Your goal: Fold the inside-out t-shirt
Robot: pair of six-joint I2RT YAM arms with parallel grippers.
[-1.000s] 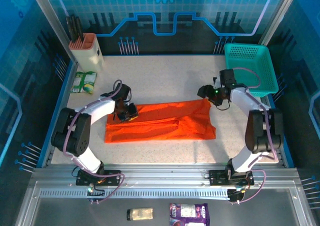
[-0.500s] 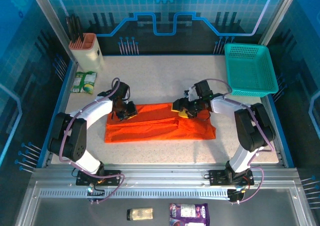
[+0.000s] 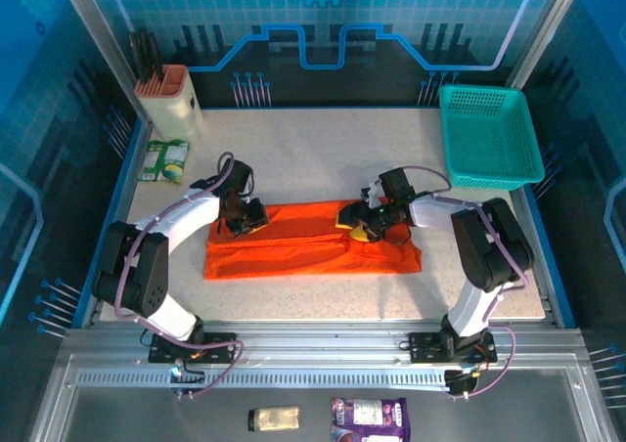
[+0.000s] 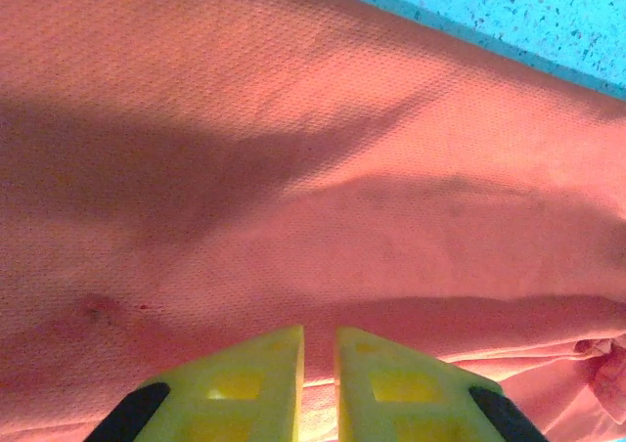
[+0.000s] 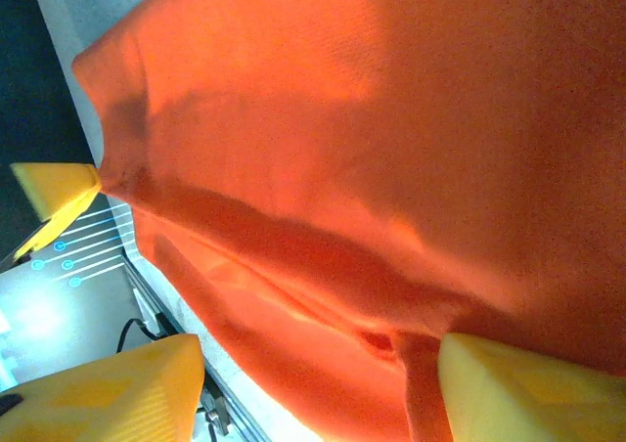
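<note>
Arms first, since that's what grabs you standing here. Left arm (image 3: 181,212) comes up off its base, bends at the elbow and swings inward. Its wrist is tipped down, so the left claw (image 3: 245,217) sits on the far-left corner of the plain bright orange t-shirt (image 3: 313,246) of thin soft fabric. Up close, that claw (image 4: 318,339) has its yellow fingers (image 4: 245,383) pinched nearly together with just a small empty gap between them, so it isn't clenched on the shirt.

Right arm (image 3: 460,207) rises with its elbow out to the side, then the forearm lies low and reaches inward, right claw (image 3: 357,223) aimed toward the left one. That claw is released, jaws wide apart, sitting over the shirt, in from its far edge. From its own wrist camera, orange cloth spans the gap between the fingers of the claw (image 5: 321,354). Can't tell if the tips actually touch it.

Shirt lies flat on the pale speckled tabletop (image 3: 323,154) as a long band. Its long axis runs straight from the left claw across to the right claw and a bit past it. The end beyond the right claw is the wider one, and a crease runs lengthwise between the two claws.
</note>
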